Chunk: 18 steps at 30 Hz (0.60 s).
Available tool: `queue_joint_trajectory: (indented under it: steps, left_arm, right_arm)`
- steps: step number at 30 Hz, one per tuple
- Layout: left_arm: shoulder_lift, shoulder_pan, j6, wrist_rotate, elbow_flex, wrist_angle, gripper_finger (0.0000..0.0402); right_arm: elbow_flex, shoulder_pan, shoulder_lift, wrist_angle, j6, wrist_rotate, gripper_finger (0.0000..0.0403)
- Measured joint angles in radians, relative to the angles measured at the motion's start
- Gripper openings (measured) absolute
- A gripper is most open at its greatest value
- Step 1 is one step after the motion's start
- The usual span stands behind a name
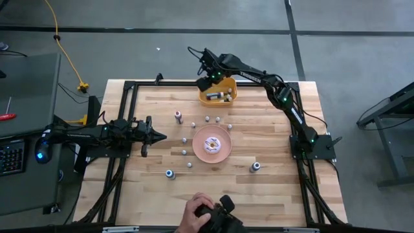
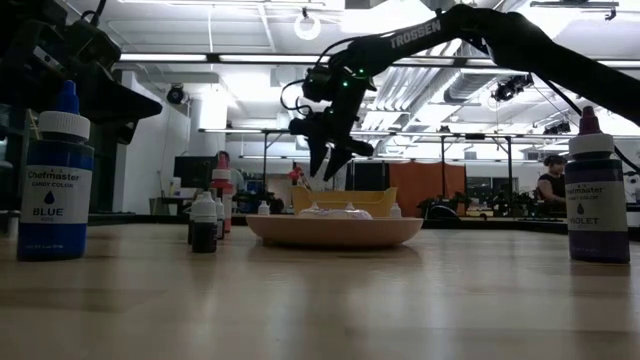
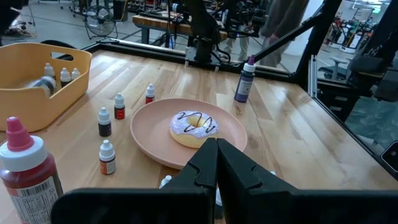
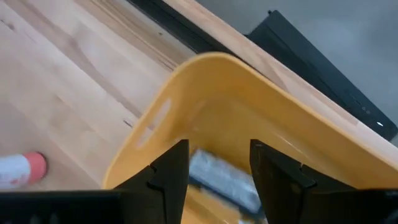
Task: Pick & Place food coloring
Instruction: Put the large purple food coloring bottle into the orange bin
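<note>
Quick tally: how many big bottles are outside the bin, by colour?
red bottle: 1
blue bottle: 1
violet bottle: 1
Total: 3

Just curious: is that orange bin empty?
No. The orange bin already holds several small bottles, seen in the left wrist view.

Inside the orange bin [image 4: 205, 93] a grey bottle [image 4: 225, 177] is blurred and partly hidden behind the right gripper's [image 4: 219, 165] fingers [image 4: 168, 171]. Beside the bin, a red-capped bottle [image 4: 22, 169] is cut by the picture's edge. The small bottles [image 1: 184, 140] around the pink plate [image 1: 223, 153] are too tiny to read from above.
</note>
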Motion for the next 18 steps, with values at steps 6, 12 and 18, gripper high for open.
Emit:
queue_joint_trajectory:
  steps: [6,12,18]
  left_arm:
    - [0.000,0.000,0.000,0.000,0.000,0.000,0.0001]
    - [0.000,0.000,0.000,0.000,0.000,0.000,0.0001]
    - [0.000,0.000,0.000,0.000,0.000,0.000,0.0001]
  right_arm:
    - [0.000,0.002,0.000,0.032,0.004,-0.002,0.0159]
    - [0.029,0.012,-0.003,0.017,-0.028,-0.005,0.0161]
    - [0.041,0.021,-0.051,0.018,-0.064,-0.029,0.0161]
